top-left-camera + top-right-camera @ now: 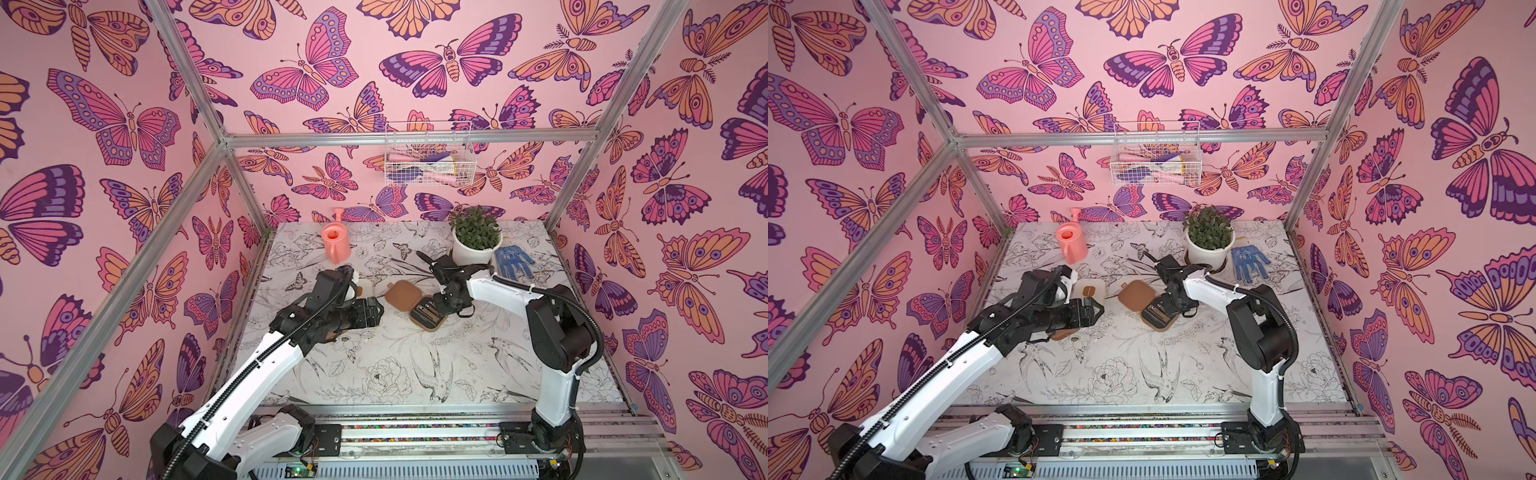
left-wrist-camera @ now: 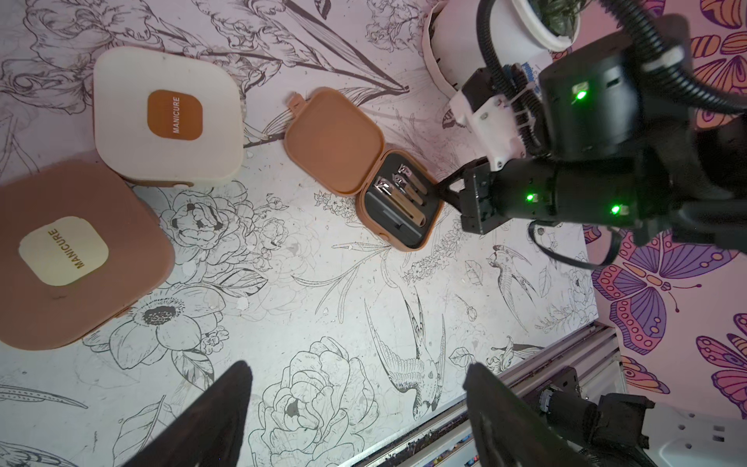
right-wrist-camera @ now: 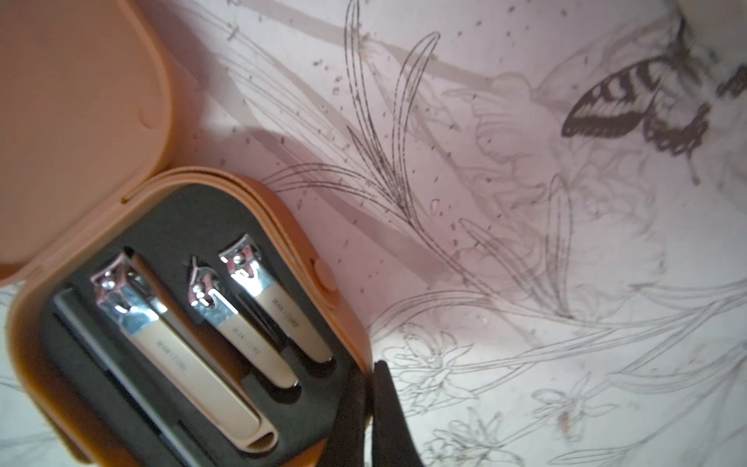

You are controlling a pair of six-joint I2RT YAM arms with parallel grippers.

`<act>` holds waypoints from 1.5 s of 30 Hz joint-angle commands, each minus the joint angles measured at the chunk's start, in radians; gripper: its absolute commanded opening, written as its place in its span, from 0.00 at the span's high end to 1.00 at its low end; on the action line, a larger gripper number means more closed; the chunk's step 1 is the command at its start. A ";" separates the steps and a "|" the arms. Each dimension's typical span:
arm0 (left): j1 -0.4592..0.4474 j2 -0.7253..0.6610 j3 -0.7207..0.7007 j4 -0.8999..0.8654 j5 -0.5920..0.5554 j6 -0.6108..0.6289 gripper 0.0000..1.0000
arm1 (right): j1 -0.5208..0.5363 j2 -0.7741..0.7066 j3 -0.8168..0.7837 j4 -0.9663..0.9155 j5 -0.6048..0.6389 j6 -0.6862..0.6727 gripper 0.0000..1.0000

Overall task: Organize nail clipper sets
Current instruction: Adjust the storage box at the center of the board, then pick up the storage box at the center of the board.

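L jaws (image 2: 357, 366) hang open & empty at the front, near the shut tan case (image 2: 81, 194). Next, mid worktop (image 2: 323, 323), is the open tan case (image 3: 28, 364). R jaws (image 3: 371, 368) are closed, tips touching its corner by the clippers (image 3: 182, 356); can't tell if they pinch the rim. R arm is nearer. Lid (image 2: 333, 141) lies flat on the side away from R jaws, toward L arm. Clippers lie long-ways w/ heads toward lid. Cream case (image 2: 121, 81) sits farther back, shut.

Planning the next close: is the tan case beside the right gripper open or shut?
Open. The tan case's lid lies folded back on the table, and three clippers show in its black-lined base.
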 commanded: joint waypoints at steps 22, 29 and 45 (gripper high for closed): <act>0.009 -0.042 -0.273 0.092 0.061 -0.162 0.18 | -0.028 0.058 0.122 -0.022 -0.026 -0.320 0.65; 0.015 -0.033 -0.257 0.092 0.055 -0.156 0.18 | -0.025 -0.089 -0.014 -0.053 -0.056 0.099 0.66; 0.021 -0.031 -0.250 0.092 0.056 -0.136 0.18 | -0.002 -0.115 -0.146 0.078 -0.124 0.345 0.73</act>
